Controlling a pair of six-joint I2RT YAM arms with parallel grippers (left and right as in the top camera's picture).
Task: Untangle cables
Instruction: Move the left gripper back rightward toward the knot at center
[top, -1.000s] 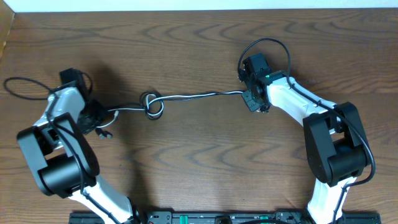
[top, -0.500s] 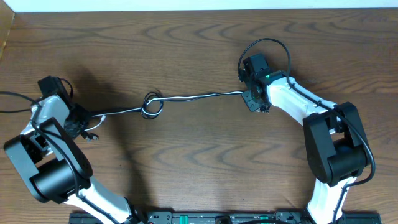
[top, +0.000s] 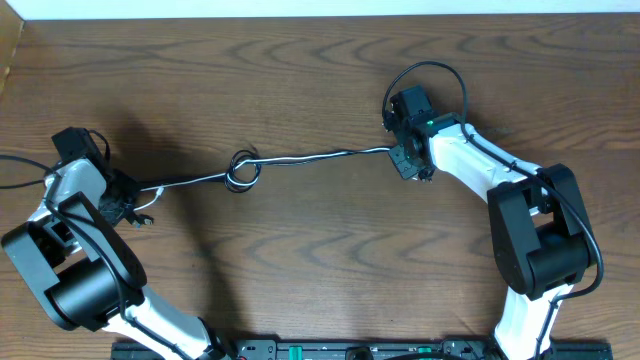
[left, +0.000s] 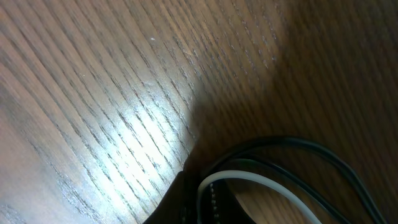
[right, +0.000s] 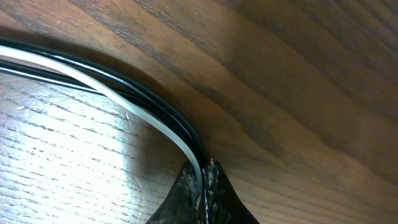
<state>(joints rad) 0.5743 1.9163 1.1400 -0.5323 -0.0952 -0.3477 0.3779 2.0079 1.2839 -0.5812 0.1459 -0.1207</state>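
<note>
Thin smooth cables (top: 300, 158), black and white, are lying taut on the grainy wooden table (top: 320, 60), running roughly from 9 to 3 o'clock, with one round loop. The left gripper (top: 128, 195) and right gripper (top: 396, 153) are pinching their ends tightly.

Blk + wht cables (top: 310, 157): one taut strand L–R, small knotted loop (top: 242, 170) nr L end

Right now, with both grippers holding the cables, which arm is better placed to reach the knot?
Probably left: the left gripper, shut on the cables, is nearer the knot than the right gripper, so its way is shorter. The right can hold its end.
</note>
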